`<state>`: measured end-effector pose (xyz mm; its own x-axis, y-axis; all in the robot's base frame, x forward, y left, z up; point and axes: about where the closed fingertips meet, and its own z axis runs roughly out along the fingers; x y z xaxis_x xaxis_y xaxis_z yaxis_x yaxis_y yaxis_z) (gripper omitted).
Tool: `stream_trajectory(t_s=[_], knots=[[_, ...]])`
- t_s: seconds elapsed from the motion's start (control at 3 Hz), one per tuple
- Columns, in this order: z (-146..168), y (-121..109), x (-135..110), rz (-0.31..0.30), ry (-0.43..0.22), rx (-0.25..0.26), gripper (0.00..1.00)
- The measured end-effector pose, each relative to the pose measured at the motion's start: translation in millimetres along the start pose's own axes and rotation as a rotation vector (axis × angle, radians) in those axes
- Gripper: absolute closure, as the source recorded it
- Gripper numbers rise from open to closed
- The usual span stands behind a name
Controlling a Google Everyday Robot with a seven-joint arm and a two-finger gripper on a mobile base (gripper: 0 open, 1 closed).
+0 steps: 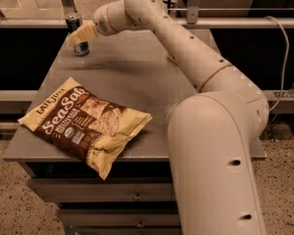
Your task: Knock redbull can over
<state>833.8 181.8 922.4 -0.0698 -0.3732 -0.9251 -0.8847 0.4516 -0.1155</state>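
Observation:
The redbull can stands upright at the far left corner of the grey table. It is slim, blue and silver, with a silver top. My gripper reaches across the table from the right and its tan fingertips overlap the can's upper half. It holds nothing that I can see. Whether it touches the can or sits just in front of it does not show.
A large yellow and brown Sea Salt chip bag lies flat near the table's front left edge. My white arm crosses the table's right side. Drawers sit under the tabletop. A glass railing runs behind the table.

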Motion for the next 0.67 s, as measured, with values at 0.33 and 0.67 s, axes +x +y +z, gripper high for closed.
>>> stream_trajectory(t_s=[0.33, 0.67], knots=[[22.9, 5.9, -7.1, 0.017, -0.018, -0.018, 0.00], [41.3, 15.2, -13.7, 0.030, -0.033, -0.043, 0.14]])
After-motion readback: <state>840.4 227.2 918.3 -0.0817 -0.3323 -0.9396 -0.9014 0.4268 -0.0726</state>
